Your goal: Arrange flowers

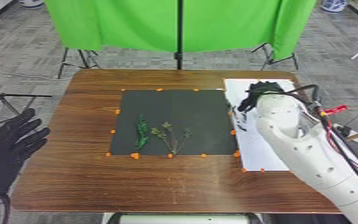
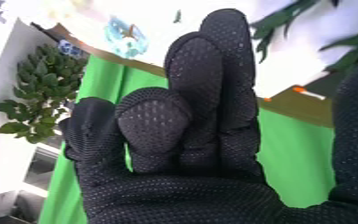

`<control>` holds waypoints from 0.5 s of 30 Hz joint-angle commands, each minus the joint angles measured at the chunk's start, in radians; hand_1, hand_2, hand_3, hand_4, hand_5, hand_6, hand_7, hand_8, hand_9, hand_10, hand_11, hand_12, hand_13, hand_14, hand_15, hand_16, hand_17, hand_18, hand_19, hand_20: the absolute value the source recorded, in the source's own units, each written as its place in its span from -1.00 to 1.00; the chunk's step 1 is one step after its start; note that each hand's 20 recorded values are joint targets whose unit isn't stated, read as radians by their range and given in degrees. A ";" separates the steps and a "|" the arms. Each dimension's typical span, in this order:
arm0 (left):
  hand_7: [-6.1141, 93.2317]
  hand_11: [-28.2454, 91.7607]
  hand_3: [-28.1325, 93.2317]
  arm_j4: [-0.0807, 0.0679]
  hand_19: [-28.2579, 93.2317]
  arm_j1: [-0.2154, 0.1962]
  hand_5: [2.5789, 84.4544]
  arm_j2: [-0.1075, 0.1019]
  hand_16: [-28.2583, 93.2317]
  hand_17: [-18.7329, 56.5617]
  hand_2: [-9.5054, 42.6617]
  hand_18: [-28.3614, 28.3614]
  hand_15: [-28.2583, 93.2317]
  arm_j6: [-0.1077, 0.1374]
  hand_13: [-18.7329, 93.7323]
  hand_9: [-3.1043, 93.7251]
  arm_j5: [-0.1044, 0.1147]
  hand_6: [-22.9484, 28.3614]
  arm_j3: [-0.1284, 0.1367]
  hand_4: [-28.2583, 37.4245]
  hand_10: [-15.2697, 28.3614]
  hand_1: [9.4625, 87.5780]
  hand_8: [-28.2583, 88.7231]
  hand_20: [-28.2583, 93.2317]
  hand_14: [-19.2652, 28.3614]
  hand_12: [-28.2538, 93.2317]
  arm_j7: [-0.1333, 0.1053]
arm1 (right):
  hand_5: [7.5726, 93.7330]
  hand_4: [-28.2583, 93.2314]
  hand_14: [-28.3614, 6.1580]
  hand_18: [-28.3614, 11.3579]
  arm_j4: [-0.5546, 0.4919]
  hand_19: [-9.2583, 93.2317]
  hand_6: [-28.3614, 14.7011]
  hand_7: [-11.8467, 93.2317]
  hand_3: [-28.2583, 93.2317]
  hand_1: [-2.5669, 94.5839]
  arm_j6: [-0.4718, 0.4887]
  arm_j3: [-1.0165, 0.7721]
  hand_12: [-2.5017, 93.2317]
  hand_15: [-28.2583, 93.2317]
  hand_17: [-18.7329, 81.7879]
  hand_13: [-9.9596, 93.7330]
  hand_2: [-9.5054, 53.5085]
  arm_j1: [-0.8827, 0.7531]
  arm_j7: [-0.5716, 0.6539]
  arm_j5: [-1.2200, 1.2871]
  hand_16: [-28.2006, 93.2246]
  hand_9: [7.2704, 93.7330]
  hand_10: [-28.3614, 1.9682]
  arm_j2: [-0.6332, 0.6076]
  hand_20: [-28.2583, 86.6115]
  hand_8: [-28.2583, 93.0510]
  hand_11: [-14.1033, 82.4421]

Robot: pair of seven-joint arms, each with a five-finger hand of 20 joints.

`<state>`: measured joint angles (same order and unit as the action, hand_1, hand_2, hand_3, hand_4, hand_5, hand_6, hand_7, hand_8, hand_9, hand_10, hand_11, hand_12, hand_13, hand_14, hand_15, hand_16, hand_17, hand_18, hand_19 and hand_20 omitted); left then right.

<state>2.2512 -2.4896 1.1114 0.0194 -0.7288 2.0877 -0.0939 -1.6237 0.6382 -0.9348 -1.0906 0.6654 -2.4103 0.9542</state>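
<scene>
Reading the dark mat (image 1: 202,107) as a clock dial, noon toward the green curtain (image 1: 131,22), the left hand (image 1: 11,145) hangs past the table's edge between eight and nine, its fingers spread and holding nothing.

On the mat, a dense leafy sprig (image 1: 142,134) lies at about eight o'clock, its length running roughly between twelve and six. Just beside it, at six, is a thinner branching sprig (image 1: 171,137), its stems drawing together toward the mat's near edge and its tips fanning toward noon. As I judge it, these two are the part done: the start of a spray, low and left of centre, with the rest of the mat from nine round through twelve to five waiting to be filled.

At three o'clock is the white sheet (image 1: 264,145), which looks to be the supply. Dark plant pieces (image 1: 240,117) lie along its mat-side edge, probably leaves or stems, though they are small here. The right hand (image 1: 262,90) is over the sheet's far part, near two; its fingers stand side by side, thumb apart, pinching nothing. My reading is an early stage, with most of the arranging left.
</scene>
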 commanded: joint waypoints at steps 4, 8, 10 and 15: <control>-0.42 -0.18 0.61 -0.004 0.19 -0.017 -0.35 -0.009 -0.52 -0.76 -0.90 0.81 -0.04 0.001 -0.28 -0.44 0.005 -0.08 -0.001 -1.00 0.17 -0.62 -0.71 -0.43 0.39 -0.28 -0.005 | 0.59 -1.00 0.14 -0.71 0.025 1.00 0.32 0.11 0.53 -0.53 -0.061 0.014 -0.27 0.71 0.25 0.67 -1.00 -0.018 -0.022 -0.028 -0.08 0.78 0.18 -0.005 0.50 -0.77 0.29; -0.42 -0.18 0.61 -0.006 0.19 -0.015 -0.35 -0.013 -0.52 -0.76 -0.90 0.81 -0.04 0.003 -0.28 -0.44 0.007 -0.08 -0.004 -1.00 0.16 -0.62 -0.71 -0.43 0.39 -0.28 -0.005 | 0.59 -1.00 0.14 -0.70 0.049 1.00 0.32 0.11 0.53 -0.53 -0.060 0.019 -0.27 0.71 0.25 0.67 -1.00 -0.013 -0.023 -0.026 -0.08 0.78 0.18 0.006 0.50 -0.77 0.28; -0.42 -0.19 0.61 -0.006 0.19 -0.014 -0.35 -0.015 -0.52 -0.76 -0.90 0.81 -0.04 0.003 -0.28 -0.44 0.007 -0.08 -0.004 -1.00 0.17 -0.62 -0.71 -0.43 0.39 -0.28 -0.006 | 0.59 -1.00 0.14 -0.70 0.063 1.00 0.32 0.11 0.53 -0.53 -0.065 0.024 -0.27 0.71 0.25 0.67 -1.00 -0.014 -0.025 -0.031 -0.08 0.78 0.18 0.010 0.50 -0.78 0.29; -0.42 -0.19 0.61 -0.006 0.19 -0.016 -0.35 -0.019 -0.52 -0.76 -0.89 0.81 -0.04 0.007 -0.28 -0.44 0.011 -0.08 -0.006 -1.00 0.17 -0.62 -0.71 -0.43 0.39 -0.28 -0.011 | 0.59 -1.00 0.14 -0.70 0.092 1.00 0.33 0.11 0.55 -0.50 -0.071 0.026 -0.27 0.71 0.25 0.67 -1.00 -0.020 -0.039 -0.027 -0.07 0.78 0.18 0.027 0.50 -0.78 0.29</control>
<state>2.2502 -2.4929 1.0973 0.0205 -0.7258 2.0865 -0.1013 -1.5665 0.5801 -0.9145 -1.1040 0.6416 -2.4241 0.9599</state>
